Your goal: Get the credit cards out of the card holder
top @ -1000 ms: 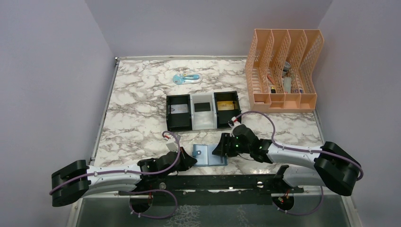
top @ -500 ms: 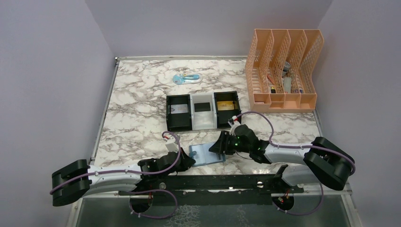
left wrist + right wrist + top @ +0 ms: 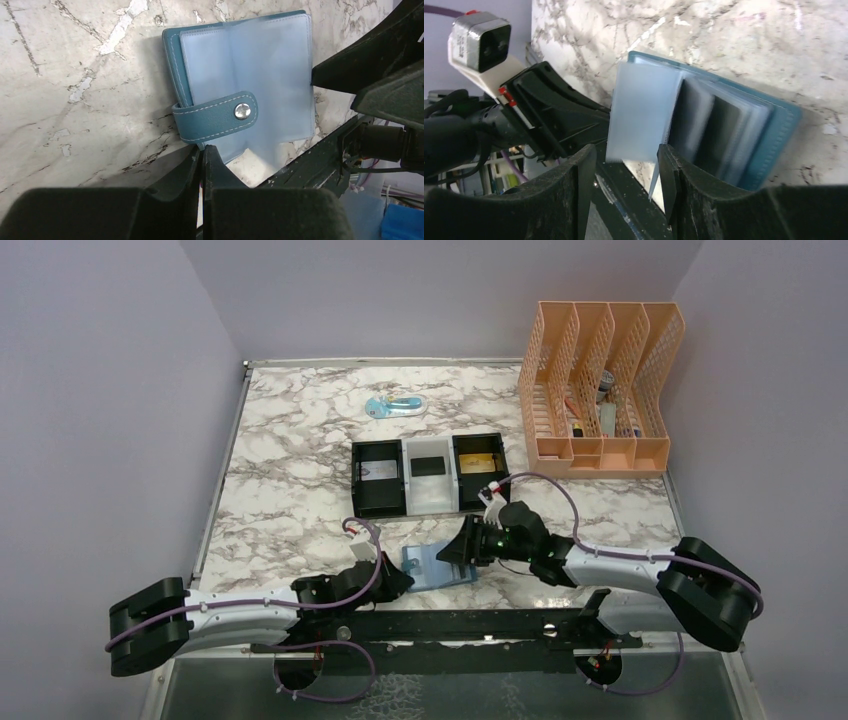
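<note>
- Teal card holder (image 3: 437, 566) lies open at the table's (image 3: 290, 440) near edge, between both grippers.
- Left gripper (image 3: 202, 149): clenched at the holder's edge; grip unconfirmed.
- Right gripper (image 3: 626, 156): jaws apart, straddling a clear sleeve (image 3: 639, 115).
- Recommended: brace holder, isolate one sleeve.

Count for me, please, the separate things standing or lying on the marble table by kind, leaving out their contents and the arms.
Teal-blue folding card holder: 1
Black-and-white three-compartment tray: 1
Peach mesh file rack: 1
Small pale-blue object: 1
Total: 4
</note>
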`<state>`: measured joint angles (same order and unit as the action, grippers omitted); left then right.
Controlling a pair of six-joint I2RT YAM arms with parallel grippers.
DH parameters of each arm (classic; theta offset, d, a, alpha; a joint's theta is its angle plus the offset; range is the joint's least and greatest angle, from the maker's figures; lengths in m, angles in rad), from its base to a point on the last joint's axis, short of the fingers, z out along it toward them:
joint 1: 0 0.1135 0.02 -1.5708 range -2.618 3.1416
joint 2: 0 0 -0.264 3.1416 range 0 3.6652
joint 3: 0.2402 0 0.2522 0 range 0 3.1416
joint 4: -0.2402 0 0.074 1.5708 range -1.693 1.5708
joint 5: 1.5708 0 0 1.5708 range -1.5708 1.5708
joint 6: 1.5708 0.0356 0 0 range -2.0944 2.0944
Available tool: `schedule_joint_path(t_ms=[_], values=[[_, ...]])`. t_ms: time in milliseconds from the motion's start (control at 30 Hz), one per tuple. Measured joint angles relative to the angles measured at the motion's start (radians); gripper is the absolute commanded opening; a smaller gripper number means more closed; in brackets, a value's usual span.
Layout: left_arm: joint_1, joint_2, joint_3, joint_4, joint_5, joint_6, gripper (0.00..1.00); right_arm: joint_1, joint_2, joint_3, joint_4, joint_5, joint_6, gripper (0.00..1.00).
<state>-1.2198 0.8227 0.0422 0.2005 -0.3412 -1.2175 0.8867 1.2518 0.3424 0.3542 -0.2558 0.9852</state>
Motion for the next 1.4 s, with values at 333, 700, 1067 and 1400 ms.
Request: schedule_joint_path(t_ms=[333,700,1067,1400], values=[[0.0,-0.01,0.0,0.003,0.0,-0.003,0.0,0.01,-0.009,0.023,-0.036,-0.05,-0.024,0.49],[0.0,0.027,0.003,0.026,0.0,-0.003,0.0,0.013,0.027,0.048,-0.002,-0.129,-0.038,0.49],[-0.005,0.055,0.018,0.033,0.001,0.0,0.0,0.022,0.144,0.093,0.06,-0.196,-0.042,0.49],[-0.007,0.08,0.033,0.039,0.001,0.001,0.1,0.035,0.198,0.098,0.062,-0.224,-0.049,0.49]])
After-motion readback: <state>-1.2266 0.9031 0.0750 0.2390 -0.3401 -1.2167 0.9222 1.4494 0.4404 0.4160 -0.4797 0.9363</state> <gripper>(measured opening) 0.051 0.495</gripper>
